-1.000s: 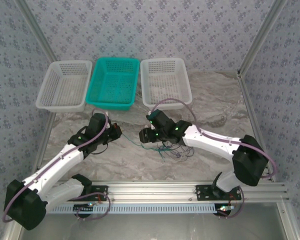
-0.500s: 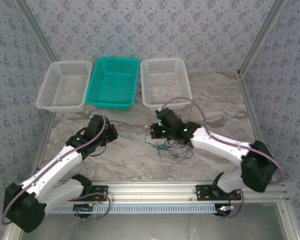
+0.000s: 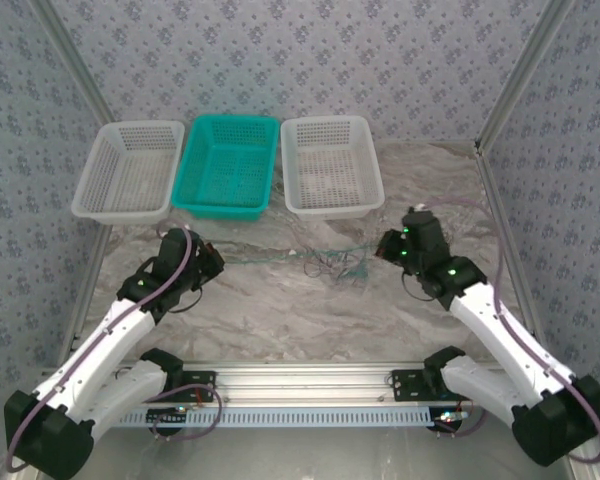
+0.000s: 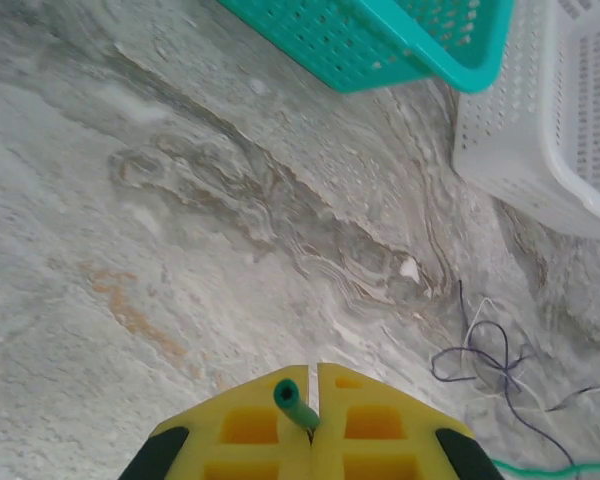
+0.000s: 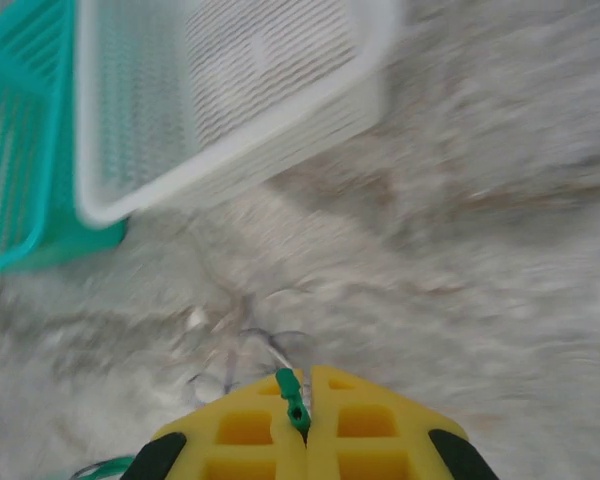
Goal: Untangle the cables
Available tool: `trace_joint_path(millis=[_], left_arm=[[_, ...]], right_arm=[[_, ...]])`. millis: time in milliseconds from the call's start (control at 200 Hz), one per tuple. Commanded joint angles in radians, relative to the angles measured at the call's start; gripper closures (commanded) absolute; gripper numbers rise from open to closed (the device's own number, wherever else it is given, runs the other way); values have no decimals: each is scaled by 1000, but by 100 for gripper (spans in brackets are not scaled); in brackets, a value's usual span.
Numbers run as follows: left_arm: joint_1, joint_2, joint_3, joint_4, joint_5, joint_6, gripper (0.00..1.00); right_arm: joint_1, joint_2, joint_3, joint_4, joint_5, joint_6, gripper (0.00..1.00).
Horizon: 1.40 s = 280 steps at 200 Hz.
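Cables (image 3: 332, 262) lay in a loose knot on the marbled table (image 3: 280, 320) in the top external view, just in front of the right-hand white basket (image 3: 330, 165) and between the two arms. A green cable (image 3: 345, 252) led out of the knot toward the left gripper (image 3: 208, 262) on one side and the right gripper (image 3: 388, 246) on the other. From above the wires were too fine to follow strand by strand, and whether that line was taut could not be told. In the left wrist view the left gripper (image 4: 313, 385) had its yellow pads pressed together on the green cable (image 4: 292, 400), whose cut end stood up between them. A purple cable (image 4: 480, 352) looped on the table to the right, near the corner of the white basket, and more green showed at the bottom edge, cut off by the frame. The right wrist view was blurred. The right gripper (image 5: 308, 388) was likewise clamped on a green cable end (image 5: 294, 393), and the knot beyond it was only a smear below the white basket. Such wires looked weightless, limp and likely to slip or snag. An end seemed the best place to hold one, since a hard pull might tighten the knot instead of freeing it.
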Motion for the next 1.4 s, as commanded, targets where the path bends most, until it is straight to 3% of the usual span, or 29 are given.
trace_joint_path(millis=[0,195,495,550,620,710,840,1019,1174,1294,1394], left_arm=[[41,-9,23,-138,-184,8,100],[73,-25,23,-170,-202,11,100],[117,-59,4,-226,-221,-5,100],[119,-67,-5,-199,-184,12,100],[118,-76,-31,-74,-55,59,100],[116,-86,-46,54,95,65,100],[91,-100,6,157,212,87,100],[-66,-40,205,224,205,198,100],[-165,119,427,274,127,284,100],[-172,259,603,348,130,321,100],[-175,367,736,437,178,354,100]], right_arm=[[-159,-73,-16,-152,154,19,100],[-382,-112,1,-180,80,33,100],[-629,-156,6,-150,-36,45,100],[-630,-144,1,-138,-91,40,100],[-614,-117,-22,-52,-204,16,100],[-544,-88,-48,-19,-261,-9,100],[-401,-69,-93,-23,-188,-16,100],[-276,-61,-205,15,-121,56,85],[-241,-98,-228,-19,-80,75,46],[-242,-167,-197,-87,-61,61,27],[-242,-219,-169,-141,-52,47,17]])
